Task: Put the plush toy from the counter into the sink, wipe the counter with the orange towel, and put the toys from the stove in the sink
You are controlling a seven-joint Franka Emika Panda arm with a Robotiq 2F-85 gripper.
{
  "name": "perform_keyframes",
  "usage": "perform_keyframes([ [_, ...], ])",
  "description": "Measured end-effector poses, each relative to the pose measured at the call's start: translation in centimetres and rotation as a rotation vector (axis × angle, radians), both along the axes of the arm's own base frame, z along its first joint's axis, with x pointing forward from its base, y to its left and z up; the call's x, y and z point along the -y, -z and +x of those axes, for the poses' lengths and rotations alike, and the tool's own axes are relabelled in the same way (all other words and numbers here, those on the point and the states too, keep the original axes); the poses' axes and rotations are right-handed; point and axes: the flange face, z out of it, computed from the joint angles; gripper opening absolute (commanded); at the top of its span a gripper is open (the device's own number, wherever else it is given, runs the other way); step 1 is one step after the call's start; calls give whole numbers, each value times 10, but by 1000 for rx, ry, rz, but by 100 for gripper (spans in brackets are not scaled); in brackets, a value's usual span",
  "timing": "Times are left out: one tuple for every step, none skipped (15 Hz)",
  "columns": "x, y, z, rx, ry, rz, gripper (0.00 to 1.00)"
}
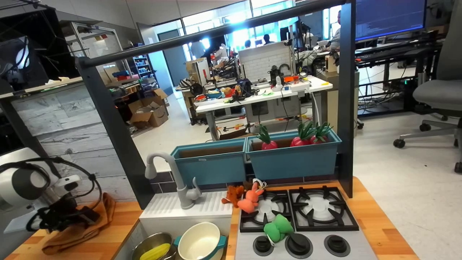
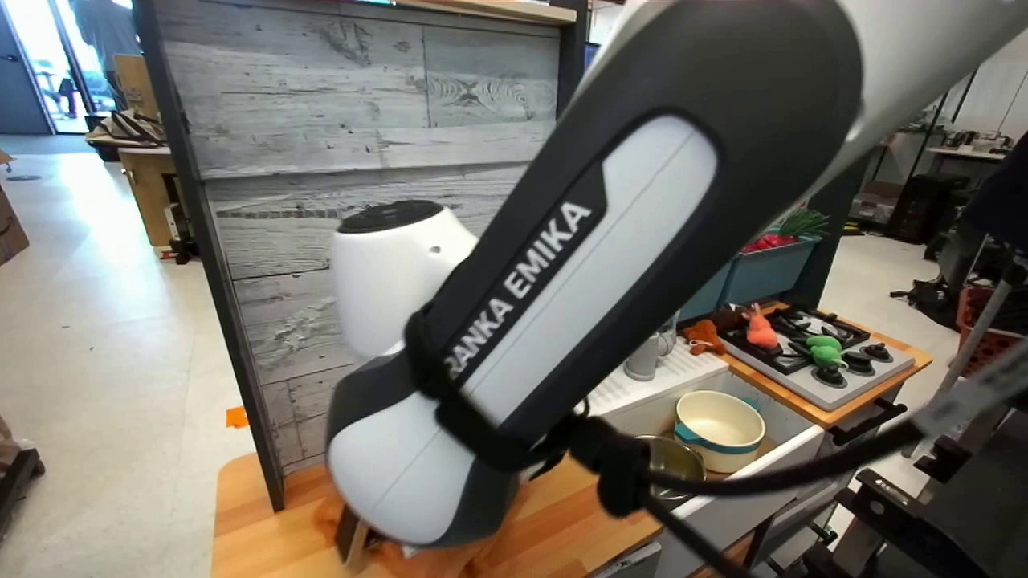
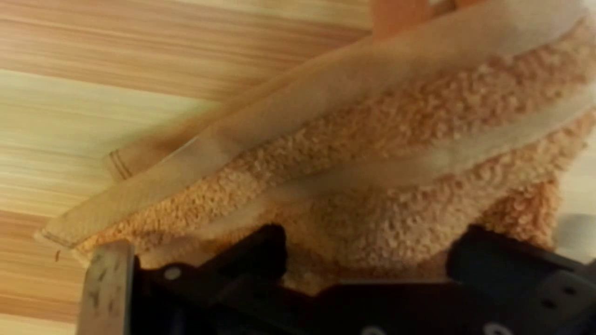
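1. Your gripper (image 3: 366,239): fingers spread, over one orange towel (image 3: 382,125) beside the sink (image 1: 166,224).
2. On the stove (image 1: 318,238), across the sink: one green toy (image 1: 278,227), one pink toy (image 1: 251,198).
3. Between sink and stove: one red-brown toy (image 1: 233,195).

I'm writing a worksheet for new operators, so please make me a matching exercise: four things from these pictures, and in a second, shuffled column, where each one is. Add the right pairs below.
Things
1) orange towel
2) green plush toy
3) cream pot
4) radishes

Places
A) in a teal planter
B) on the wooden counter
C) in the sink
D) on the stove

Right pairs: 1B, 2D, 3C, 4A
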Motion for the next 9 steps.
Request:
perform_keyframes([
  [24, 0, 7, -1, 49, -23, 100],
  [48, -1, 12, -5, 99, -46, 100],
  [72, -1, 15, -11, 147, -69, 100],
  [93, -1, 16, -18, 193, -90, 100],
  [108, -1, 16, -30, 234, -106, 100],
  [116, -1, 14, -45, 254, -116, 100],
  [116, 0, 11, -59, 258, -118, 100],
  [112, 0, 9, -71, 251, -115, 100],
  [105, 1, 5, -82, 233, -104, 100],
])
